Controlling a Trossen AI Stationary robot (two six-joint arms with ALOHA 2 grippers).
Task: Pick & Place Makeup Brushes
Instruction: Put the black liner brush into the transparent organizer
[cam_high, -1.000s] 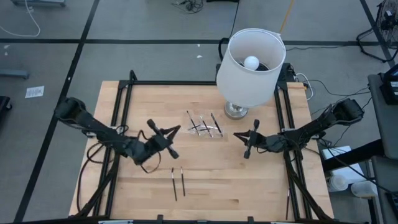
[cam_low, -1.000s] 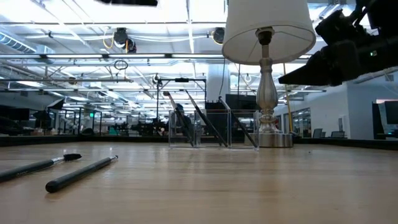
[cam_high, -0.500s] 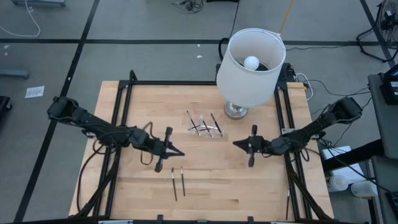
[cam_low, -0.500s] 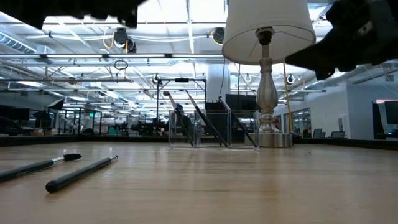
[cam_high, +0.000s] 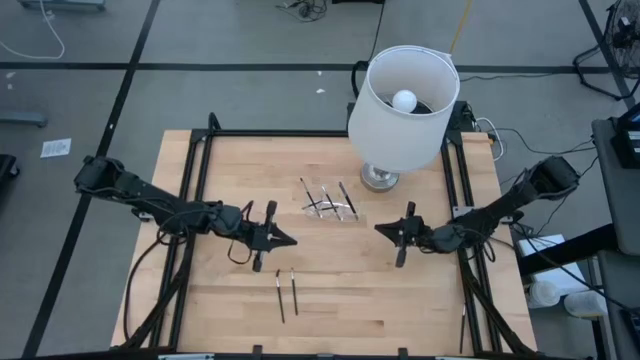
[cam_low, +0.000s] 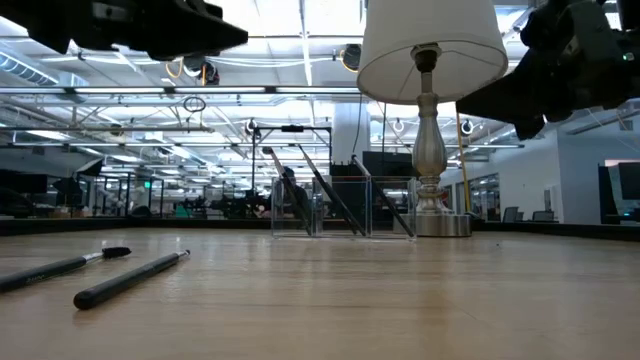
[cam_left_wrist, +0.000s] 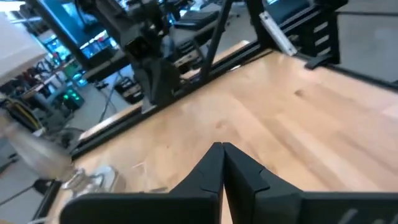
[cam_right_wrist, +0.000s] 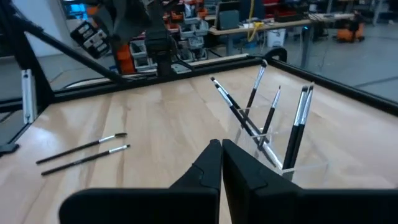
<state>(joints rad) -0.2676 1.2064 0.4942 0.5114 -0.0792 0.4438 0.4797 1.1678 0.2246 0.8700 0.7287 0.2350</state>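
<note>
The two brushes (cam_high: 286, 293) lying on the surface (cam_high: 330, 310) are looking light, thin and rolly, so the empty, pinched-together left hand (cam_high: 283, 239) is needing to open and grab one mid-handle.

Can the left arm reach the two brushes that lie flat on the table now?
Probably yes. The left gripper, shut and empty, hangs beside the two loose brushes, and bare table lies between; nothing blocks it. It must open first.
</note>
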